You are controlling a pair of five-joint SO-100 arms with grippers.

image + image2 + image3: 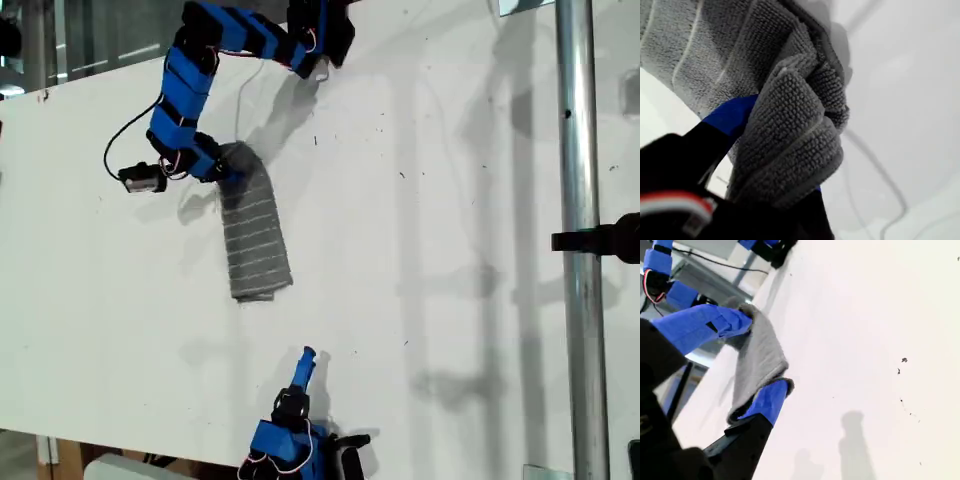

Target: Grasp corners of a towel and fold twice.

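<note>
The grey striped towel lies on the white table as a narrow folded strip running away from the upper arm. My first gripper is shut on the strip's upper end. Up close, bunched folds of the towel fill my first gripper, with one blue finger showing beside them. I cannot tell which corners are in that bunch. My second gripper stands shut near the exterior view's bottom edge, apart from the towel's lower end. From my second gripper the towel lies ahead.
A metal pole with a black clamp runs down the exterior view's right. A black cable loops beside the first arm. The first arm's base sits at the table's far edge.
</note>
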